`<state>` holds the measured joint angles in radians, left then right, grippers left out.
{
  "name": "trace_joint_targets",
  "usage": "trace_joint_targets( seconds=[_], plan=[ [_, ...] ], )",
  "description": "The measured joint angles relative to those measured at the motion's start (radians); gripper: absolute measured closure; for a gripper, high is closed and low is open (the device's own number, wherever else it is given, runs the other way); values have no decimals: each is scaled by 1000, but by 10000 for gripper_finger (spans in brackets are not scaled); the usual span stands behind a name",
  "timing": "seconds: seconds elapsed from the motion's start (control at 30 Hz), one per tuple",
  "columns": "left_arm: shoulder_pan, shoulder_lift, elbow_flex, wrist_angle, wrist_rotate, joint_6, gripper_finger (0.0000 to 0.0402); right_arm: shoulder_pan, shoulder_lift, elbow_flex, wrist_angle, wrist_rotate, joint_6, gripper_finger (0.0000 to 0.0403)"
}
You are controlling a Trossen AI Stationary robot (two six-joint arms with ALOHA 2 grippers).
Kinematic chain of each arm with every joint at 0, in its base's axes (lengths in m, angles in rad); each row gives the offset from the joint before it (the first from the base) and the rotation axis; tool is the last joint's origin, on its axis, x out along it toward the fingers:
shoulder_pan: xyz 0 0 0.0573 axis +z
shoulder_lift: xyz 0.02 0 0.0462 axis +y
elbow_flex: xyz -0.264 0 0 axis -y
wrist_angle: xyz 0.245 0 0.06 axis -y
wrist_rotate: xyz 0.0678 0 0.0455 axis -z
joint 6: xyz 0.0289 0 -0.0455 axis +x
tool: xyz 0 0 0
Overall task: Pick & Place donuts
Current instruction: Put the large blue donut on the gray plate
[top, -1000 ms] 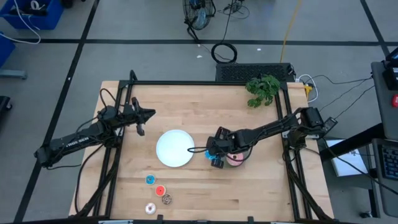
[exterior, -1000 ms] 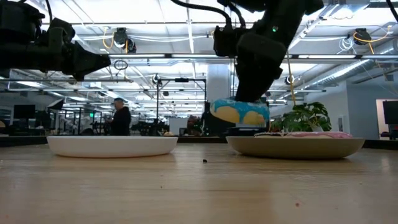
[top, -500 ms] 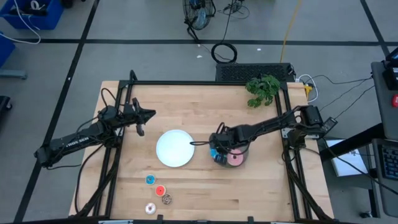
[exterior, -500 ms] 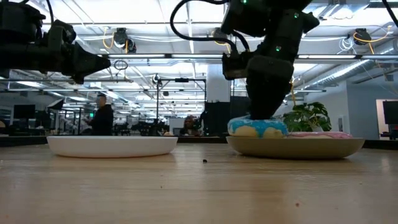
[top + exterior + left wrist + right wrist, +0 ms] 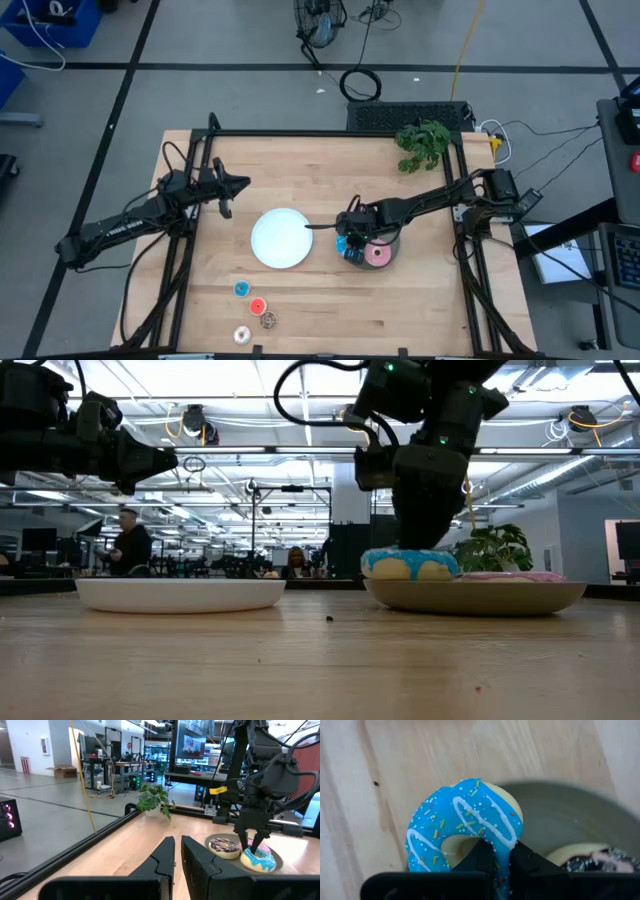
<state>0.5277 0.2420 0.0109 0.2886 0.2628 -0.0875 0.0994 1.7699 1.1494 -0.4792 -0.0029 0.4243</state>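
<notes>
R gripper is clamped on the blue donut, one finger through the hole and one outside the ring, over the grey plate at centre-right of the high frame. In the low view the donut sits at the plate's near-left rim, partly overhanging it.

Risks, my read:
- Release here and it could tip off the rim onto the table, since it's not centred on the plate.
- Finger through the hole may drag the ring up on retract if the jaws don't spread enough.
- Plate is crowded: pink donut and brown drizzled one are already in it, so the blue may land stacked or tilted on the pink.

Materials: blue donut has glossy icing w/ white drizzle + sprinkles over a tan base, looks like smooth hard toy plastic. Plate is matte, shallow, round. Table is butcher-block wood.

L gripper is idle at upper left of the high frame, fingers nearly together, holding nothing. White plate sits bare mid-frame. Four tiny donuts lie at lower left, well apart from both plates.
</notes>
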Motion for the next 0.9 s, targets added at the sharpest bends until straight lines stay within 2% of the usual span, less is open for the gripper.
trace_joint_targets(
  seconds=[0.23, 0.37, 0.73, 0.9],
  plan=[
    [0, 0, 0, 0, 1, -2, 364, -2, 0, -65, 43, 0, 42, 389],
    [0, 0, 0, 2, 1, -2, 364, -2, 0, -67, 56, 3, 36, 373],
    [0, 0, 0, 4, 1, -3, 364, -2, -3, -67, 64, 6, 35, 269],
    [0, 0, 0, 1, 1, 0, 364, -9, -46, -67, 56, 4, 35, 225]
  ],
)
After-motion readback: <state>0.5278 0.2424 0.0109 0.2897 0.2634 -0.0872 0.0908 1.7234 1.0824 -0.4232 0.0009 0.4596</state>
